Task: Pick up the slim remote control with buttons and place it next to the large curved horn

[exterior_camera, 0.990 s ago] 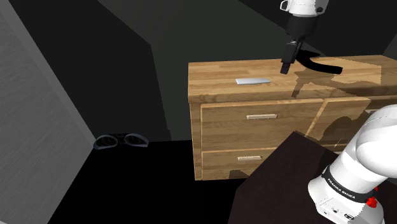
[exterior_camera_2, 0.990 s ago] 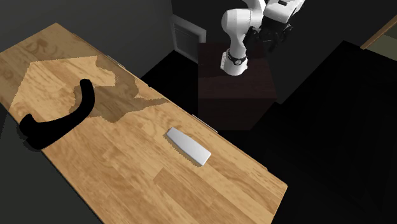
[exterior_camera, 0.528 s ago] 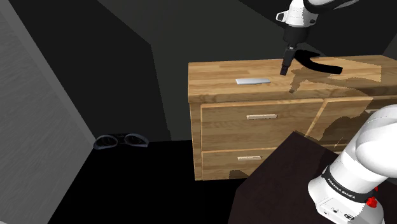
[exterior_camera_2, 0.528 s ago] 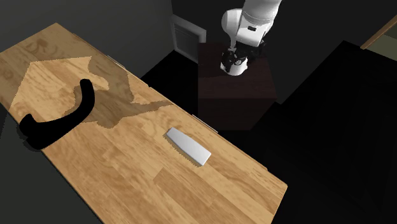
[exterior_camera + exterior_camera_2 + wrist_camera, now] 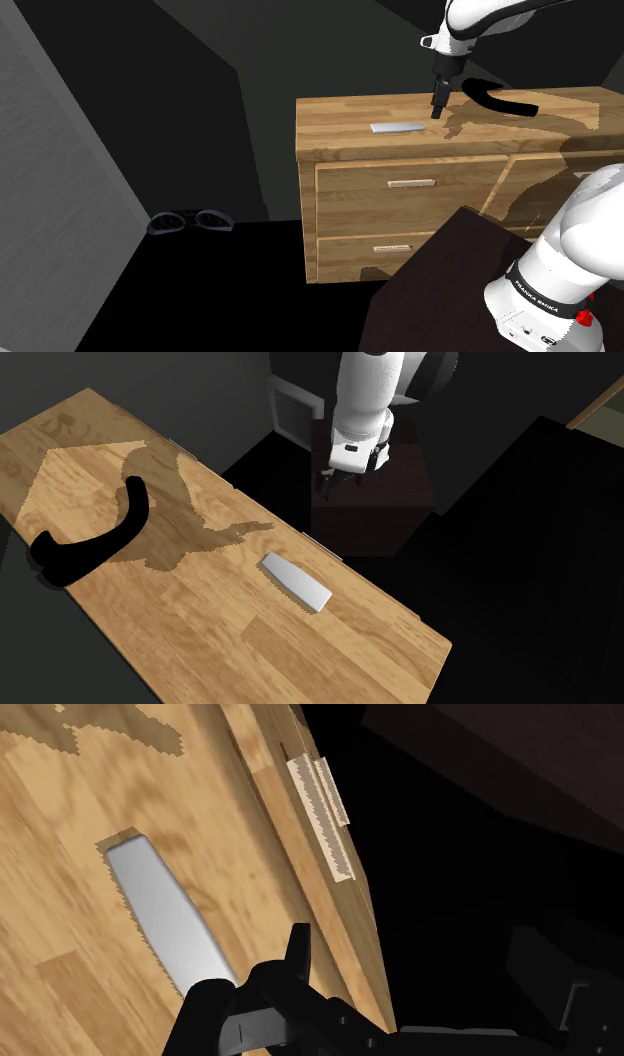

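The slim remote (image 5: 397, 127) lies flat on the wooden bench (image 5: 340, 112), well apart from the black curved horn (image 5: 500, 100). It is drawn plain pale grey. Its long axis runs along the bench's front edge, with one short end aimed toward the horn's part of the bench and the other away from it.

My claw (image 5: 437, 108) hangs above the bench between the horn and the remote, close over the remote's horn-side end and touching neither. The fingers stand apart with nothing between them.

The second exterior view looks down on part of the bench top (image 5: 200, 642). There the horn (image 5: 95, 542) arcs with its thick end at the edge farthest from my stand. The remote (image 5: 296, 583) sits nearer the opposite, front edge than the horn does. My claw (image 5: 327, 487) shows against the dark stand. My arm's shadow spreads from the horn toward the remote without reaching it.

The wrist view brings the remote (image 5: 165, 919) close beside my claw (image 5: 410, 952), with the bench's front edge and a pale drawer handle (image 5: 320, 814) just past it.

Bare wood lies all around the horn, most of it between the horn and the remote.
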`<state>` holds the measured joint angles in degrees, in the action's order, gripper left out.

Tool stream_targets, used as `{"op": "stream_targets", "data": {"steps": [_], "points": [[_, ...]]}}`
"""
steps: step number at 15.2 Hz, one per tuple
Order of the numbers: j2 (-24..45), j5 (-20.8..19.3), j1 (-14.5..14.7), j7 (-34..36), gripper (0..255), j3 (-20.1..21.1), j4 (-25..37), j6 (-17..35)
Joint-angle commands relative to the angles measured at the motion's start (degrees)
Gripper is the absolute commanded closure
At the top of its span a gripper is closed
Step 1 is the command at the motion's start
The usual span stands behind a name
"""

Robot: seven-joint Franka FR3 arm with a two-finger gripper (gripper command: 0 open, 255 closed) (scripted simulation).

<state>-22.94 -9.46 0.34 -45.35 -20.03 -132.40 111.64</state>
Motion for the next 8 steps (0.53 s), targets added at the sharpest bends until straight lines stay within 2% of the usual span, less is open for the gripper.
{"op": "stream_targets", "data": {"steps": [1,8], "points": [[4.28,0.86,0.66,-4.26,0,-2.07,1.70,2.60],[21.35,8.39,1.57,-21.06,0,-7.79,12.19,7.80]]}}
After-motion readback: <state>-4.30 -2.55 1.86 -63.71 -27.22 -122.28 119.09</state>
